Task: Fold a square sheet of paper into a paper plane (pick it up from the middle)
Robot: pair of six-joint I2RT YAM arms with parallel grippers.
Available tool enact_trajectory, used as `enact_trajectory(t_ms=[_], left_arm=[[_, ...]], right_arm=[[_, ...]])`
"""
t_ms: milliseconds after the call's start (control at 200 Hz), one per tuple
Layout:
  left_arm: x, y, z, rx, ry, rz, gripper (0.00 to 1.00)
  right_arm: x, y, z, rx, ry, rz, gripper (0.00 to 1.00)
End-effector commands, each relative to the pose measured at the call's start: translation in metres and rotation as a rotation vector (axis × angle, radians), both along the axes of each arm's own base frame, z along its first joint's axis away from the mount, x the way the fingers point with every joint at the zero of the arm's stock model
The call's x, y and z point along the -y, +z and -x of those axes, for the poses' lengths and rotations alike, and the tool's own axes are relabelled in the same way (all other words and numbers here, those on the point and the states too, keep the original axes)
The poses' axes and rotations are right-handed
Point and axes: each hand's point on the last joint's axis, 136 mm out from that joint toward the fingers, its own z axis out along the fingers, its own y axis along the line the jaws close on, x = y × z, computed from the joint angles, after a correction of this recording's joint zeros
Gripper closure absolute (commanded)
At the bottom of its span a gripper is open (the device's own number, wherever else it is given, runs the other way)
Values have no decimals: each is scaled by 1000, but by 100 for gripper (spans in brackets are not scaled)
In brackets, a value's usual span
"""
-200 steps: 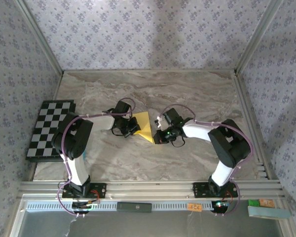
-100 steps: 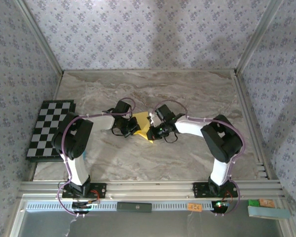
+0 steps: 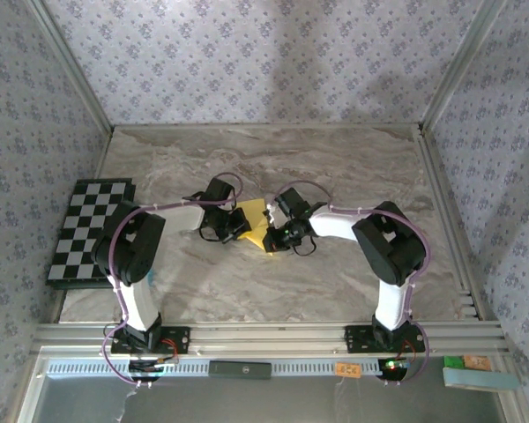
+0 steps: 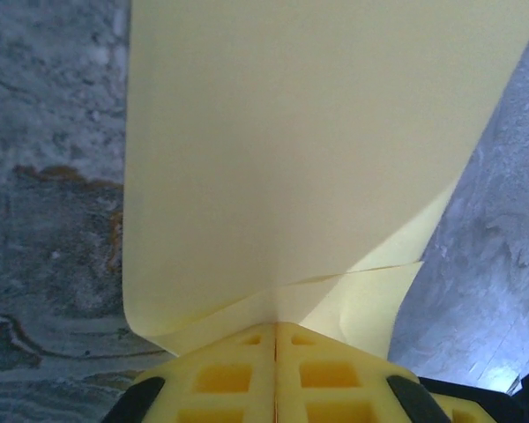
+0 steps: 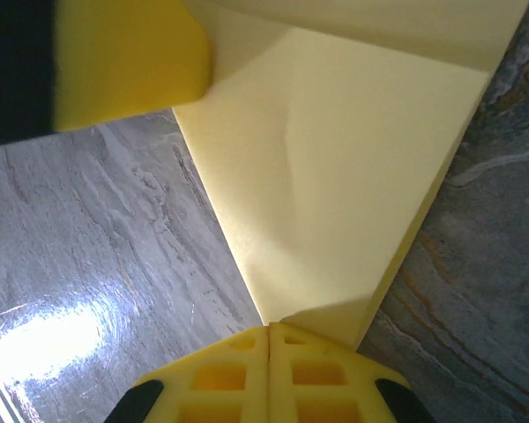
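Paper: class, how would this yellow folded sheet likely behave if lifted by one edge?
Probably floppy: the paper bends into a curve where the left claw pinches it. Likely very light, since it is a thin sheet. It probably creases easily: a faint dent shows ahead of the right claw.

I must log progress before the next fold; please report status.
Left claw shut on yellow paper. Right claw shut on its pointed end. Paper folded, not yet a plane. Checkered board aside, nothing blocking.
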Motion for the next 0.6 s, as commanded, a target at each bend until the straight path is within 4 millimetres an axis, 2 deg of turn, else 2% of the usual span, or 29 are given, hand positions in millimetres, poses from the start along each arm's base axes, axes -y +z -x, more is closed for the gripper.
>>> enact_trajectory(t_ms=[0, 120, 325, 465, 595], left_arm=[[8, 38, -9, 160, -48, 48, 89], [15, 41, 2, 197, -76, 80, 87], [30, 29, 21, 182, -142, 87, 91], [31, 15, 25, 153, -145, 66, 93], [33, 12, 23, 149, -148, 66, 93]], right_arm=[[16, -22, 8, -55, -24, 111, 100], [18, -23, 10, -68, -29, 126, 100], [17, -22, 11, -84, -29, 134, 100], [17, -22, 13, -89, -25, 140, 100], [18, -23, 13, -91, -28, 143, 100]])
